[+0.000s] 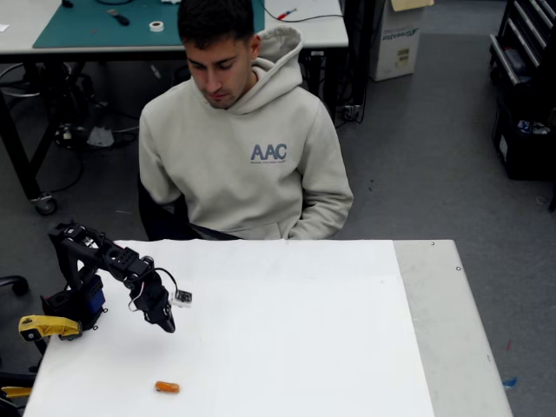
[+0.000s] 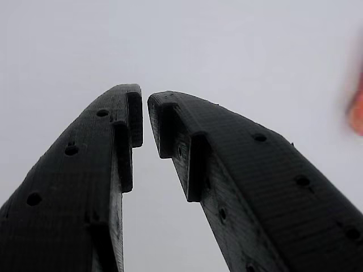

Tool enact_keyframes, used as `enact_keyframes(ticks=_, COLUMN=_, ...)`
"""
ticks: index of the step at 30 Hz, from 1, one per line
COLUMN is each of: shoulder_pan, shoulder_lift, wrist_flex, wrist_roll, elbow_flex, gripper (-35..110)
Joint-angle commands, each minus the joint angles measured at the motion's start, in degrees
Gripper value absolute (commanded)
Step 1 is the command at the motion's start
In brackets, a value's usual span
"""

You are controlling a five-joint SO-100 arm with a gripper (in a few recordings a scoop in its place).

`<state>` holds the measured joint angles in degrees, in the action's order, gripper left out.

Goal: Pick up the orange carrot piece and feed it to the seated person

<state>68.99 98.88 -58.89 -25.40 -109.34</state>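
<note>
Orange carrot piece (image 1: 167, 387) on white table (image 1: 304, 347), near nearly clenched, empty black pincer (image 1: 168, 325).

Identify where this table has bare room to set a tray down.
Bare: the white table from the gripper across to its grey right strip, and up to the seated person. Crowded: the left edge, with the arm and orange carrot piece.

Fixed view: carrot piece (image 1: 167, 387) lies on the surface (image 1: 304, 347) near its front-left edge. Tool (image 1: 165, 323) is above and behind it, apart. Seated person (image 1: 243, 139) is behind the surface's far edge.
</note>
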Motion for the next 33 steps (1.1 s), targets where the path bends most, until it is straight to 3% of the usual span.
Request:
enact_keyframes(ticks=1, shoulder_pan=4.7, shoulder_lift=-2.2, wrist_flex=0.0, wrist_roll=-2.4, elbow_flex=8.1, gripper=-2)
enact_keyframes(ticks=17, shoulder_pan=16.1, shoulder_lift=-16.9, wrist_flex=0.0, wrist_roll=-3.3, elbow_flex=25.5, gripper=-2)
enact_keyframes(ticks=33, shoulder_pan=17.1, shoulder_lift=-18.7, wrist_flex=0.0, wrist_roll=-4.2, elbow_flex=26.5, gripper=3)
